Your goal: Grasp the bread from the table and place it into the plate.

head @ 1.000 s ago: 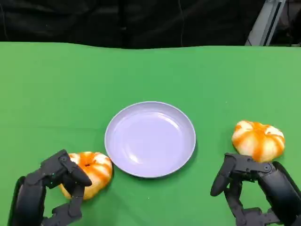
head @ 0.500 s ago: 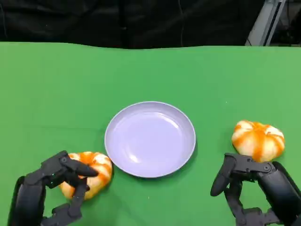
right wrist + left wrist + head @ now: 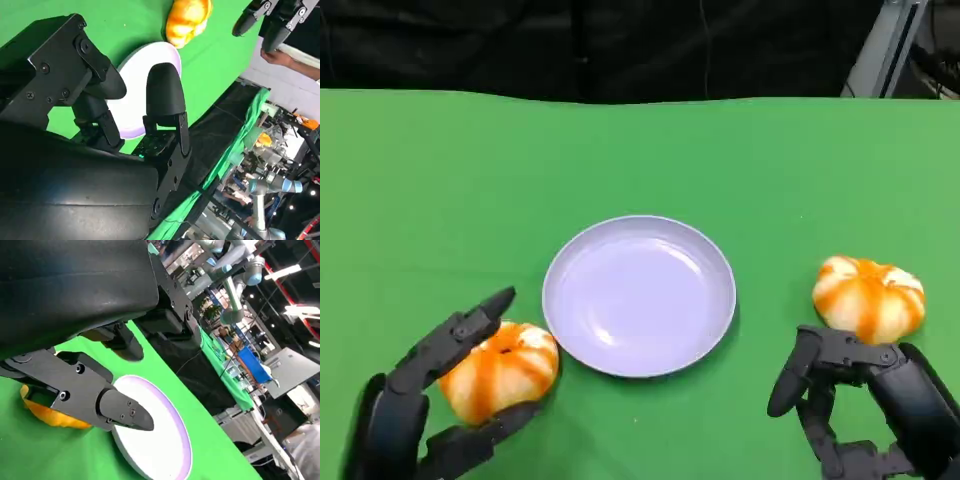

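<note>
Green table [image 3: 640, 150] fills most of the head view, with dark cloth along the top edge. A second orange-and-white bread [image 3: 869, 297] sits at the right of the frame, well apart from the plate and just above the right hand [image 3: 860, 400]. It is not touched. Nothing lies between the left bread and the plate.

The bread [image 3: 500, 367] being reached for is at the lower left of the head view, just beside the plate's lower-left rim, a thin strip of green between them. The left hand [image 3: 440, 400] is open around it, not gripping: long fingers [image 3: 460, 335] reach over its top toward the upper right, and another finger [image 3: 480, 440] curls under its lower edge. The bread is still on the table. In the left wrist view the bread [image 3: 50, 412] shows as an orange patch at the left, behind the black fingers [image 3: 95, 395], with the plate [image 3: 160, 440] just past the fingertips.

The right hand sits at the lower right of the head view, fingers curled inward on nothing, close below the second bread. The right wrist view shows the left-hand bread [image 3: 187, 20] at the top and the plate [image 3: 135, 90] behind its own fingers.

The lilac plate [image 3: 720, 300] is in the centre of the head view, holding nothing.
</note>
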